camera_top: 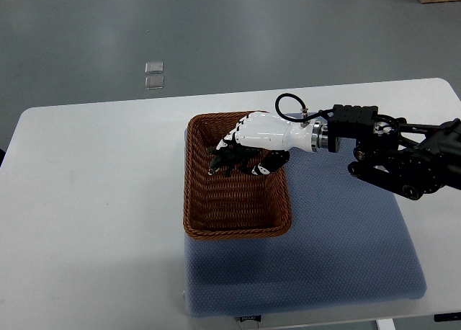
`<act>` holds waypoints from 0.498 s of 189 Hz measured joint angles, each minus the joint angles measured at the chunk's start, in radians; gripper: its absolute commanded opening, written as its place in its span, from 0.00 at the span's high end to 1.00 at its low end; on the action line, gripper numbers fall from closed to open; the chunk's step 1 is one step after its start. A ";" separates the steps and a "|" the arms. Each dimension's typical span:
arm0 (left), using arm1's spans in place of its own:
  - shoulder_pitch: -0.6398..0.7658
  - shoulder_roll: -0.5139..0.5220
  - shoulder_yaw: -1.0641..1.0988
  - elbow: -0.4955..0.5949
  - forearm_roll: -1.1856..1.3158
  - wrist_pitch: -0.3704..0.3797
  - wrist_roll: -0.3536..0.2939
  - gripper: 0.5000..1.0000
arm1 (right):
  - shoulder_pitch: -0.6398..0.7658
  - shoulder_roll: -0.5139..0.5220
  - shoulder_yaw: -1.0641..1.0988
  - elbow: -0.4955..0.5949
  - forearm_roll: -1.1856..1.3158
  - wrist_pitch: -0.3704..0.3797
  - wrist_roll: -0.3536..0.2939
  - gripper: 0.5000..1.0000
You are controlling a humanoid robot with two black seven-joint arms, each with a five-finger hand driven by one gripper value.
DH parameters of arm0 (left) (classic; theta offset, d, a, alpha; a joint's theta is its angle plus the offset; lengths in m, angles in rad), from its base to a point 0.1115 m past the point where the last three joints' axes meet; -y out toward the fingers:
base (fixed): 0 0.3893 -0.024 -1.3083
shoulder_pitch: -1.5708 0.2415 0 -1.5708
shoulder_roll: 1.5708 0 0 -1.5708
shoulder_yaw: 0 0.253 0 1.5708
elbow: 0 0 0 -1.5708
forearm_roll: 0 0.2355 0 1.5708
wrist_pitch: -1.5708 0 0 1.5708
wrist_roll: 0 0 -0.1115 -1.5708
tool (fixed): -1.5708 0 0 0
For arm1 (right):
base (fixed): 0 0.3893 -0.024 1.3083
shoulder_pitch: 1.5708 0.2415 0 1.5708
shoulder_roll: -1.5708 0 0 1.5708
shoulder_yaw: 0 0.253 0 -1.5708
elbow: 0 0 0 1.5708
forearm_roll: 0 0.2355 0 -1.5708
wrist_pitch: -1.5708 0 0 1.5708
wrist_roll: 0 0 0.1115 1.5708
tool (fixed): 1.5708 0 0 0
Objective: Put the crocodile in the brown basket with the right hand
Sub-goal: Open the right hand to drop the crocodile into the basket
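Blue padded mat (346, 258) nearest, lying on near right part of white table (94, 200). Brown wicker basket (191, 189) sits wholly on mat, along its left edge. Right hand (258, 137) reaches in from right, over basket's far end, palm down. Fingers (232, 138) curled, gripping dark crocodile (225, 159). Crocodile inside basket outline, near far wall; cannot tell whether it touches basket floor. Black forearm (403, 161) above mat. Two small clear squares (154, 74) on grey floor beyond table.
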 measured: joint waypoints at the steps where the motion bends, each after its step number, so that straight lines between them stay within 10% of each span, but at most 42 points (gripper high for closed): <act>1: 0.000 0.000 0.000 0.000 0.000 0.000 0.000 0.00 | -0.001 0.000 0.000 0.000 0.000 -0.001 0.000 0.34; 94: 0.000 0.000 0.000 0.000 0.000 0.000 0.000 0.00 | -0.025 -0.017 0.036 -0.028 0.019 -0.025 -0.009 0.22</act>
